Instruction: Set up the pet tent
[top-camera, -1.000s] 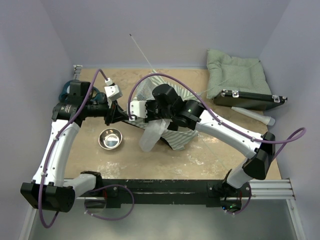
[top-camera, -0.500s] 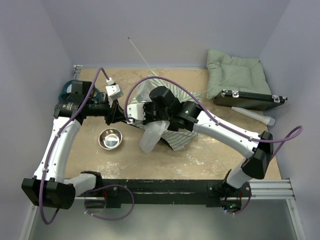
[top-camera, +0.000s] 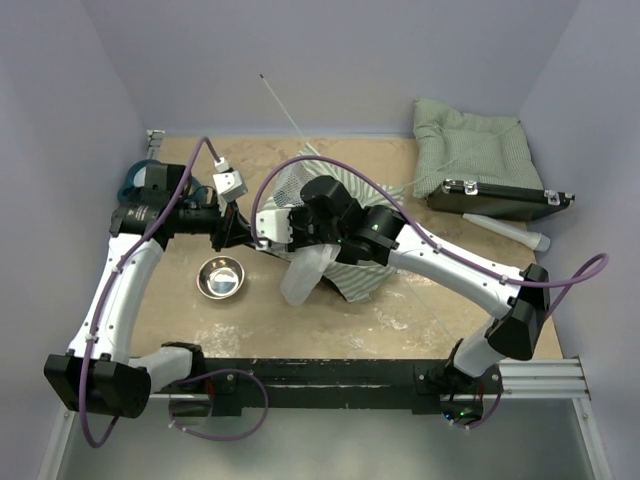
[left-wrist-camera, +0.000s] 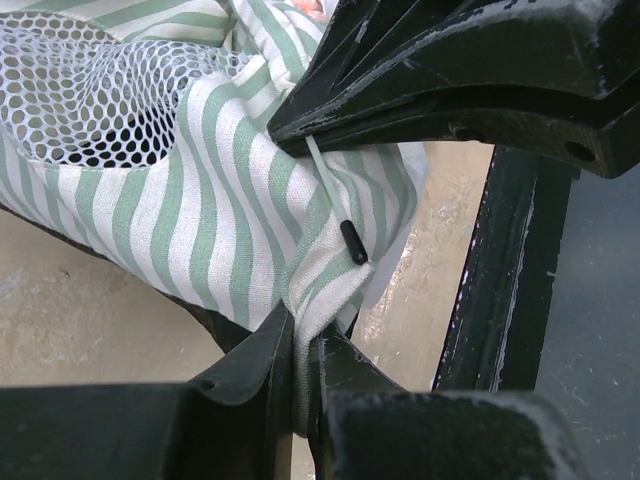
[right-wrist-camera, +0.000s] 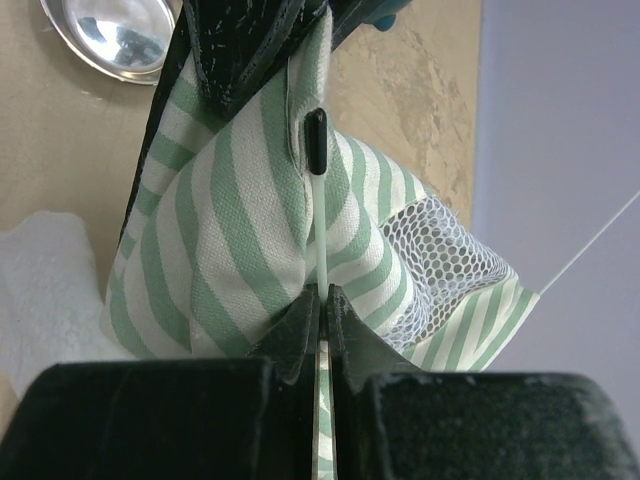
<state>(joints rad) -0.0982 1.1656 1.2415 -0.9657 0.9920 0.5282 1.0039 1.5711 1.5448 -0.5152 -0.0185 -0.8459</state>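
Steel bowl (top-camera: 221, 277) on table (top-camera: 400, 310) — quilted cushion (top-camera: 470, 145), black case (top-camera: 498, 197) far right.

The pet tent (top-camera: 362, 278) lies collapsed and bunched in the middle of the surface (top-camera: 420, 310). It is pale green-and-white striped cloth with a white mesh panel (top-camera: 288, 182) facing up. A white flap (top-camera: 300, 275) droops at its near side. A thin black-tipped pole (right-wrist-camera: 319, 235) lies against a striped corner. A long rod (top-camera: 283, 108) slants up toward the back wall.
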